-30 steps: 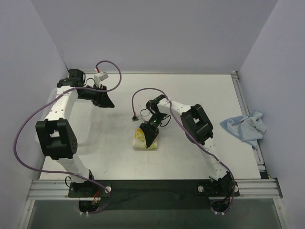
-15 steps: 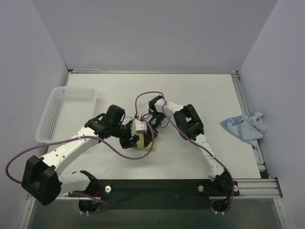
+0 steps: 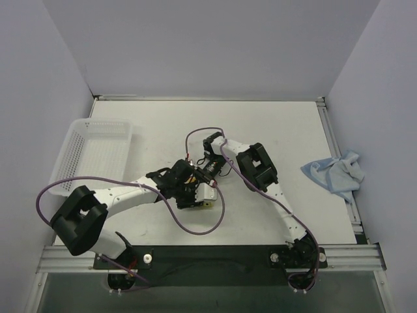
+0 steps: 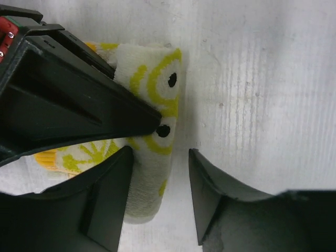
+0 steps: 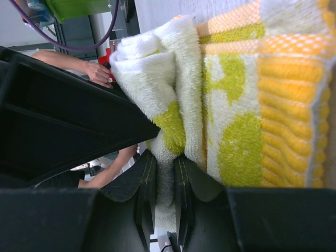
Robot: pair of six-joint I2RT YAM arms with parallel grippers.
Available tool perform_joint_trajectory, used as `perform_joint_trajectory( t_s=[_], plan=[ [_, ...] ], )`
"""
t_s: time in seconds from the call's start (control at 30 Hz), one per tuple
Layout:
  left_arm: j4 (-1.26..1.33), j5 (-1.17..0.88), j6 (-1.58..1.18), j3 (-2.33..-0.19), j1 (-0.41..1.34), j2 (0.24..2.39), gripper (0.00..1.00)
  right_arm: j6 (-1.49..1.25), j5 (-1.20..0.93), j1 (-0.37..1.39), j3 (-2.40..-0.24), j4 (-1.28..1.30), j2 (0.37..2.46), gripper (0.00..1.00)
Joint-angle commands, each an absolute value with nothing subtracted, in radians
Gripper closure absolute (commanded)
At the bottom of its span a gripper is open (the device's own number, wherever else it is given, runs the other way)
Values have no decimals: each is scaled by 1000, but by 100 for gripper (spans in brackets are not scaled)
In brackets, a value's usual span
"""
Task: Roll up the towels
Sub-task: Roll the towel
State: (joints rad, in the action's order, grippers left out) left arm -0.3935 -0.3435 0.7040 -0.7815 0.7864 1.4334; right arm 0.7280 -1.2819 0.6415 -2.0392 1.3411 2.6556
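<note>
Working on the first of two towels, mid-table (image 3: pixel 273 124). Pinching a fold of the printed towel (image 4: pixel 157 100) with the right gripper (image 5: pixel 164 163), both pads pressed tight on the cream pile. Holding the left gripper (image 4: pixel 159 152) low at the end of the bundle, fingers about half open, one just beside the cloth and the other over bare surface, gripping nothing. Reading the bundle as several layers deep in the right wrist view. Possibly seeing a finished roll there, but not telling for sure from overhead, with both arms covering nearly all of it. Leaving the light blue towel (image 3: pixel 333 175) crumpled and unrolled at the right edge, well apart from both arms. Keeping clear of the mesh basket (image 3: pixel 98 122) at far left. Judging the job at half done at best: needing to tidy and release this roll, then to roll the blue one from scratch.
</note>
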Motion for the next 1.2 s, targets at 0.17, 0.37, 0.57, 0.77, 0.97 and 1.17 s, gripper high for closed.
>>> perform_joint_trajectory(
  t_s=[0.17, 0.37, 0.57, 0.77, 0.97, 1.17],
  plan=[
    [-457, -324, 695, -775, 805, 1493, 79, 753, -1210, 621, -2020, 1339, 2600, 95],
    [-606, -423, 592, -822, 802, 1522, 90, 641, -1175, 551, -2080, 1281, 2513, 66],
    [-753, -518, 537, -928, 758, 1584, 95, 549, -1077, 434, -2093, 1180, 2361, 43],
    [-946, -721, 515, -1167, 615, 1791, 97, 474, -1069, 315, -1924, 1072, 2145, 41],
    [-1106, -793, 578, -1367, 540, 2078, 96, 495, -1057, 276, -1669, 1031, 1948, 42],
    [-1213, -785, 633, -1529, 479, 2293, 95, 469, -1065, 290, -1470, 941, 1807, 46]
  ],
)
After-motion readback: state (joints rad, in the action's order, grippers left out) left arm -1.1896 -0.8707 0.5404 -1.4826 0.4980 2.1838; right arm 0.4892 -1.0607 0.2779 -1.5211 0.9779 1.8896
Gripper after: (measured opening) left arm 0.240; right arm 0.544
